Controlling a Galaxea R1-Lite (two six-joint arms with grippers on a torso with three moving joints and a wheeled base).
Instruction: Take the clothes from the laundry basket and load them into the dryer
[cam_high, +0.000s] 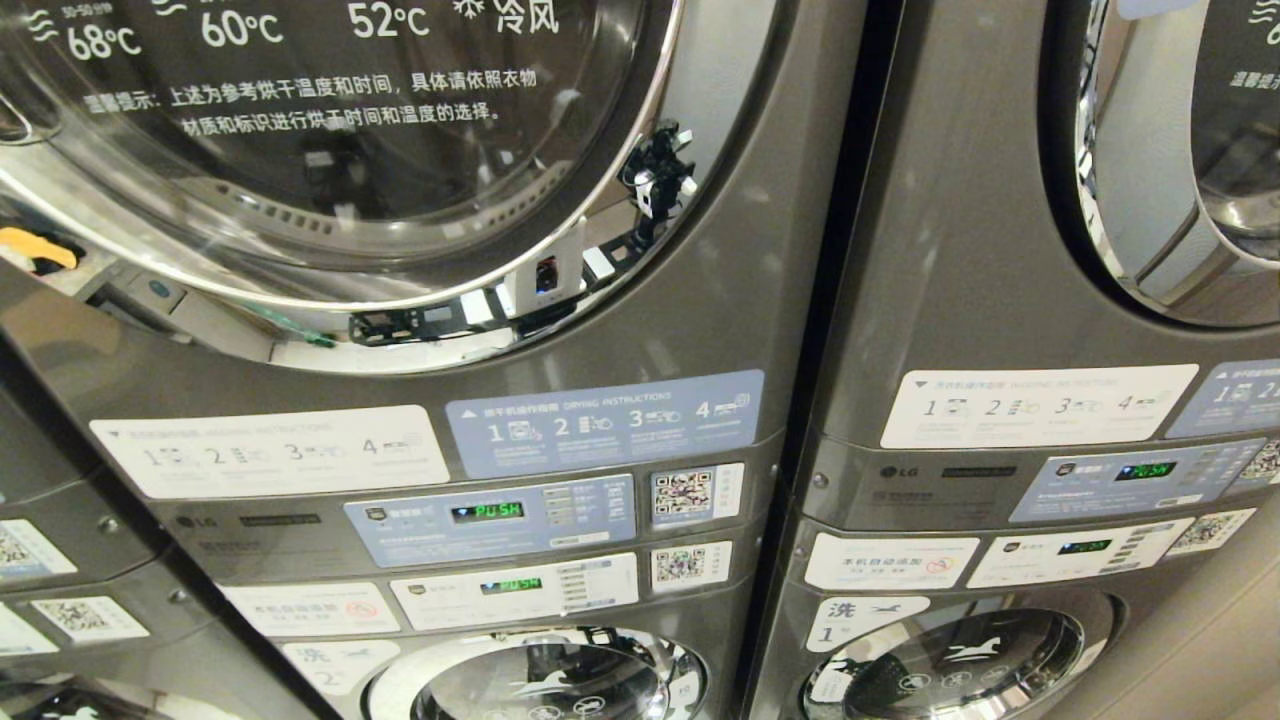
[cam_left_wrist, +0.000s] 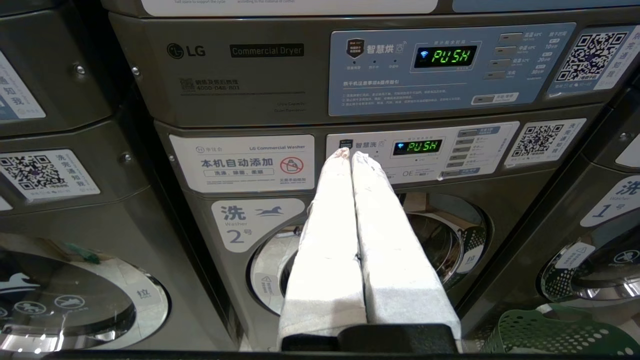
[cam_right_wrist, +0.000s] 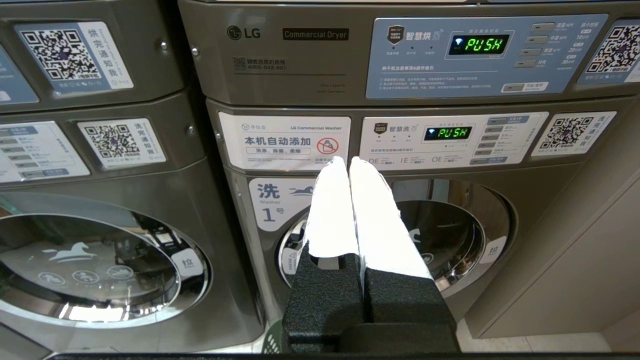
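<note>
Two stacked grey machines face me, each a dryer above a washer. The left dryer (cam_high: 700, 330) has a big round glass door (cam_high: 330, 130), which is shut. A corner of the green laundry basket (cam_left_wrist: 550, 335) sits on the floor between the two washers, and its rim (cam_right_wrist: 272, 345) shows again in the right wrist view. The clothes are out of view. My left gripper (cam_left_wrist: 350, 152) is shut and empty, level with washer 2 (cam_left_wrist: 350, 250). My right gripper (cam_right_wrist: 348, 161) is shut and empty before washer 1 (cam_right_wrist: 450, 235). Neither arm shows in the head view.
Control panels with lit green displays (cam_high: 487, 512) and QR stickers (cam_high: 684, 493) run across the middle of each stack. The right stack's dryer door (cam_high: 1180, 160) is partly in view. A third stack (cam_left_wrist: 50, 200) stands further left. A beige wall (cam_right_wrist: 590, 260) borders washer 1.
</note>
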